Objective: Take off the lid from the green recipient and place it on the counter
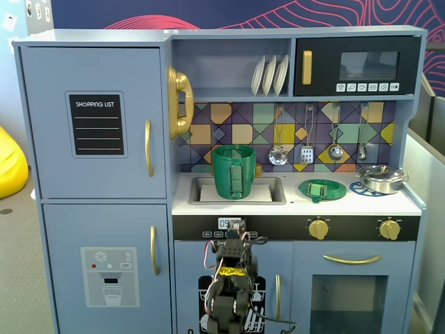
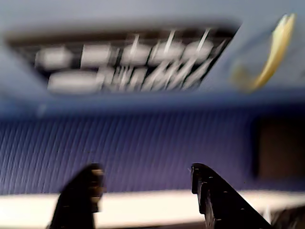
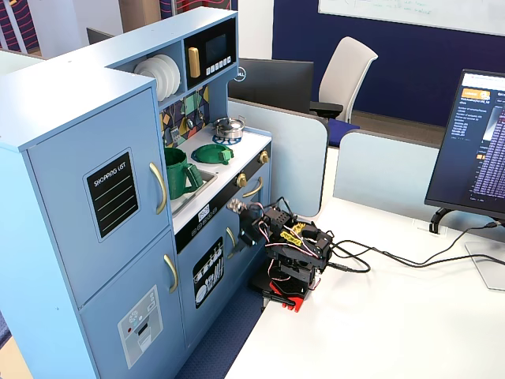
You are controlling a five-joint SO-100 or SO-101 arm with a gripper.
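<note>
The green recipient (image 1: 233, 171) stands uncovered in the sink cut-out and also shows in the other fixed view (image 3: 178, 173). The lid (image 1: 322, 188) lies flat on the white counter (image 1: 292, 203) to the pot's right, over a printed burner ring; it shows in both fixed views (image 3: 211, 152). My gripper (image 1: 233, 226) is low in front of the kitchen, below the counter's edge, away from both (image 3: 241, 208). In the blurred wrist view the gripper (image 2: 145, 168) is open and empty, facing the blue kitchen front.
A silver pan (image 1: 381, 178) sits on the far right burner. Utensils (image 1: 306, 139) hang on the tiled back wall. The arm's base (image 3: 288, 272) stands on a white desk with cables, beside a monitor (image 3: 481, 150).
</note>
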